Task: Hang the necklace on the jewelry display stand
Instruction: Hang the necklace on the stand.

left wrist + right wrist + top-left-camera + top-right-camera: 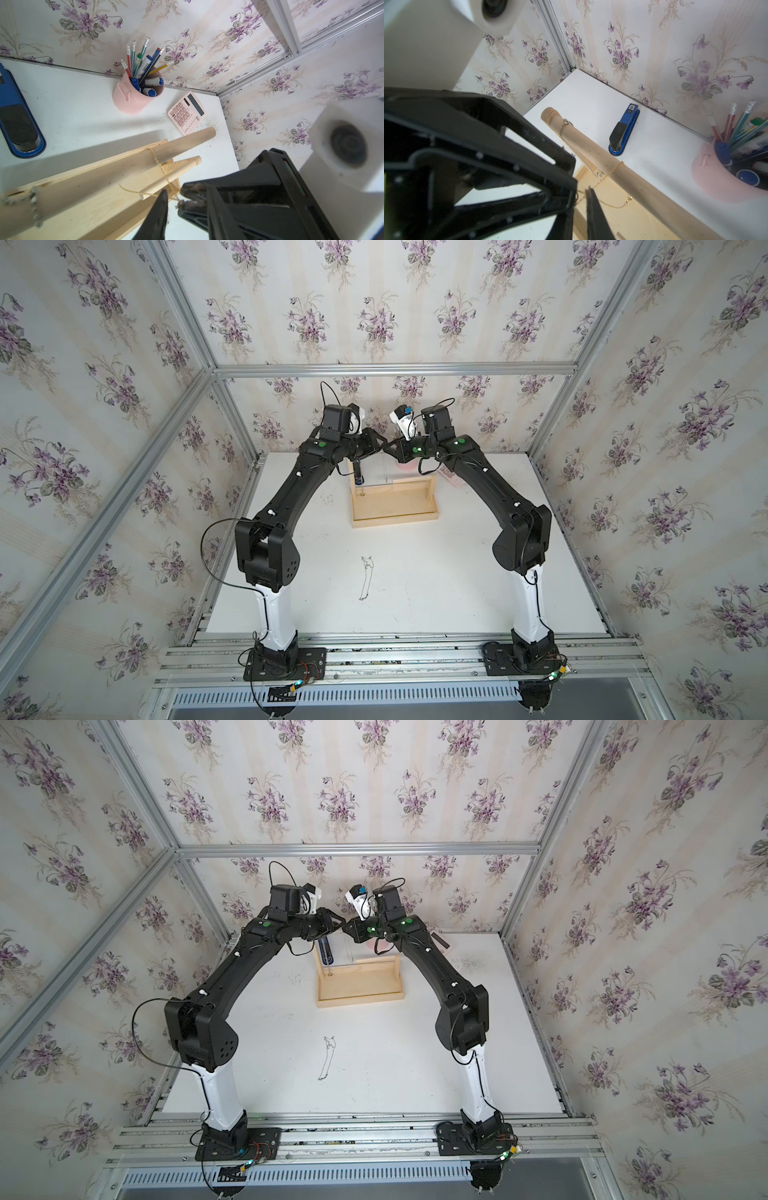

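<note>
Gold necklace (157, 164) draped over the thick bar (187, 141) of the stand (395, 520) (upper centre in both top views). Both strands run to the right fingers (192, 188), which stand narrow and appear to pinch it. Left fingers (160, 209): grip cannot be told. Hanging judged nearly done; release and clearing both arms remain. Silver chain (563, 128) hangs near the bar's end.

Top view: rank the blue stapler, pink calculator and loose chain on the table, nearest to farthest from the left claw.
1. Blue stapler, at the back, almost under the left claw.
2. Pink calculator, toward the back right.
3. Loose chain, front middle of the table.
</note>
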{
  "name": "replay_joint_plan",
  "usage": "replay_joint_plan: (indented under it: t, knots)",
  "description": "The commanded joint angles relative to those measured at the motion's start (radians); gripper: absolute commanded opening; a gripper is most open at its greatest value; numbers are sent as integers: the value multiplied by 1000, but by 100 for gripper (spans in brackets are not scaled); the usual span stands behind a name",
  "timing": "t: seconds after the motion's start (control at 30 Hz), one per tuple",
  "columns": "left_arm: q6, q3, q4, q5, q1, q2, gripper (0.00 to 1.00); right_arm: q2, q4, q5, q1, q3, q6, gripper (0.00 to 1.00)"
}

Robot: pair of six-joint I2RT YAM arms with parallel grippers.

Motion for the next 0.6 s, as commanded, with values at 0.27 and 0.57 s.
replay_joint_plan:
  t: [0.27,0.57]
  knots:
    - [-75,-17,123,127,24,8,35,-2,30,-19,1,-3,5,15]
    - [-124,1,196,220,29,52,35,-15,45,-19,2,-30,3,14]
